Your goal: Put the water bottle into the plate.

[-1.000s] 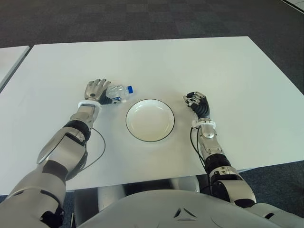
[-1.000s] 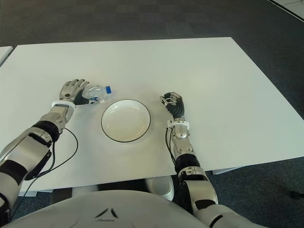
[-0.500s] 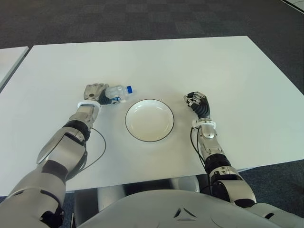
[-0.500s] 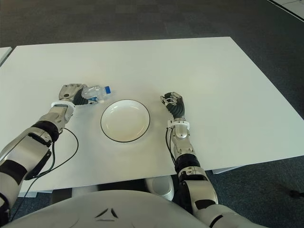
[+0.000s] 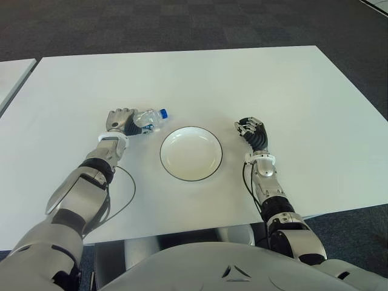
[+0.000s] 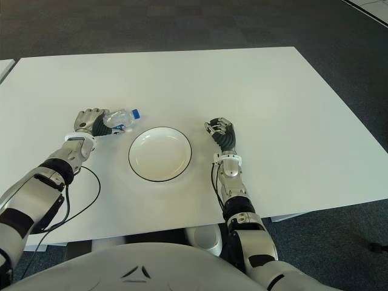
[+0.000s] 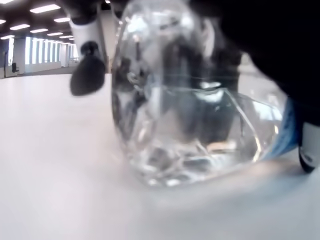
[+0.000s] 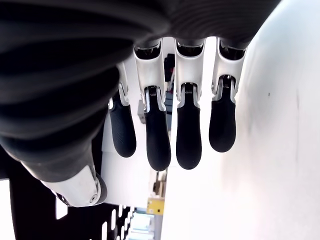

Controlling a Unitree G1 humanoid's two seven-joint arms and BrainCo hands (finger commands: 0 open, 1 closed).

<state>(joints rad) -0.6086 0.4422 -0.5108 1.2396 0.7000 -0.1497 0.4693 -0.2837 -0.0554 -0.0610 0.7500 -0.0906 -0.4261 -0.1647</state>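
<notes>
Robot's left hand [image 5: 120, 120], open a sec ago, now clenched round clear plastic water bottle w/ blue cap [image 5: 150, 119], lying on white table [image 5: 242, 85] just left of black-rimmed white plate [image 5: 191, 153]. Right hand [image 5: 253, 131] idle right of plate, fingers loosely curled, holding nothing.

white table [image 5: 242, 79] on dark grey checked carpet [image 5: 151, 24].
</notes>
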